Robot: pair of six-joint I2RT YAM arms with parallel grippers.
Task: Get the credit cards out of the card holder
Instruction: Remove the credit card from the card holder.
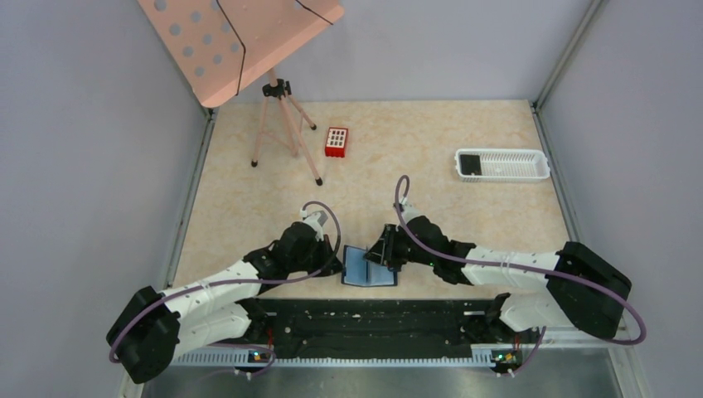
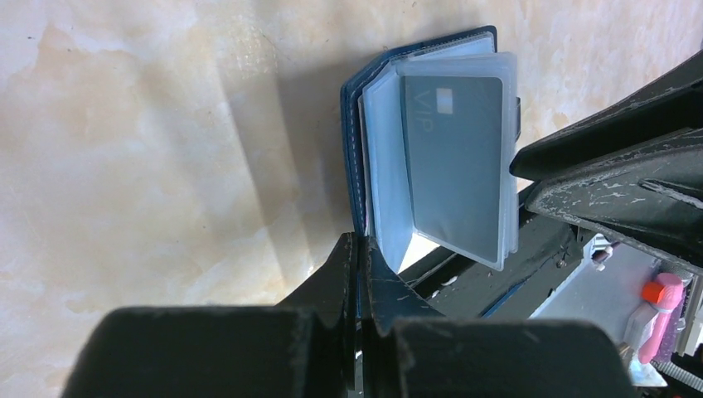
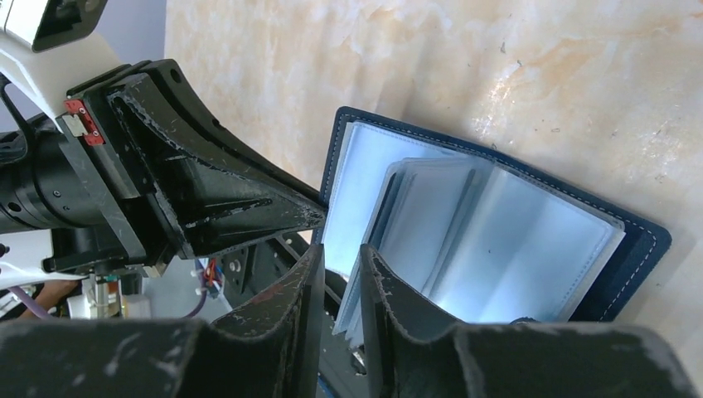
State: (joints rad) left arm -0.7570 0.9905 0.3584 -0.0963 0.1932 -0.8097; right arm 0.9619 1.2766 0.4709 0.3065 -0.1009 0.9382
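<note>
Pinning the card holder (image 1: 370, 267) open at six o'clock on the surface (image 1: 414, 166), hard by the near edge. Clenched on the blue cover's rim with the left pincer (image 2: 358, 249) from nine o'clock. Nearly closed about the corner of the clear sleeves (image 3: 514, 240) with the right pincer (image 3: 341, 253) from three o'clock; cannot tell whether gripping card, sleeve or nothing.

Likely trouble:
- Catching plastic along with the credit card (image 2: 456, 157), so dragging the whole booklet up or creasing a sleeve.
- Losing the thin hold on the cover under that pull.
- Nudging the holder off the near edge.

Readable: "VIP" in pale letters at the dark card's top, beside a small light patch. Nothing else legible.
</note>
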